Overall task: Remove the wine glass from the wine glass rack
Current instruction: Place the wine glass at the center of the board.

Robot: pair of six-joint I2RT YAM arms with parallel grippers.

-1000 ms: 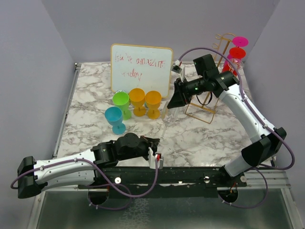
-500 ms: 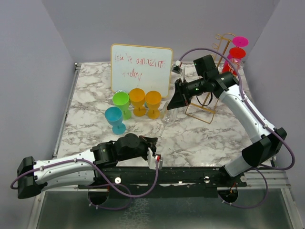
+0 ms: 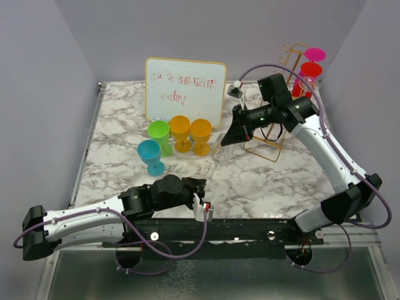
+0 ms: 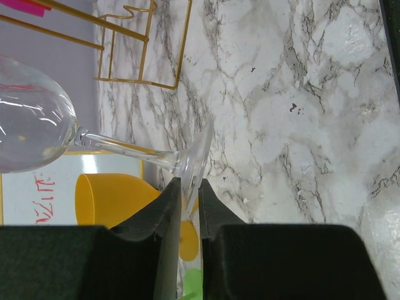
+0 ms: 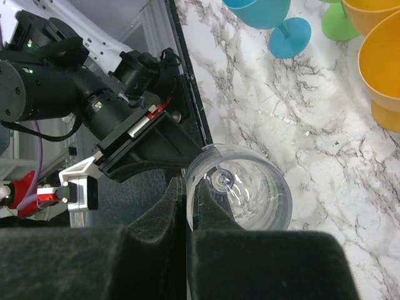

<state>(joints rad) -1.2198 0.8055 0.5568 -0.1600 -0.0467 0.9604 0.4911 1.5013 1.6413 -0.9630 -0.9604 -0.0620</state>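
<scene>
A clear wine glass (image 3: 224,150) hangs tilted over the marble table, between both arms and off the gold wire wine glass rack (image 3: 259,154). My right gripper (image 3: 229,140) is shut on the bowl's rim (image 5: 201,164), one finger inside and one outside. My left gripper (image 3: 202,183) is at the glass's foot (image 4: 199,150). Its jaws stand a narrow slit apart, and the foot's edge lies loosely between the tips (image 4: 189,181). The bowl (image 4: 31,125) points away toward the rack's base (image 4: 140,82).
Red (image 3: 310,69) and pink (image 3: 315,53) glasses hang on the rack's far side. Blue (image 3: 150,153), green (image 3: 159,130) and two orange cups (image 3: 180,128) (image 3: 200,131) stand left of the glass, before a whiteboard (image 3: 185,87). The table's front edge runs close behind my left gripper.
My right jaws have closed onto the glass's rim, and the glass still hangs tilted between both arms. My left jaws have eased apart a little.
</scene>
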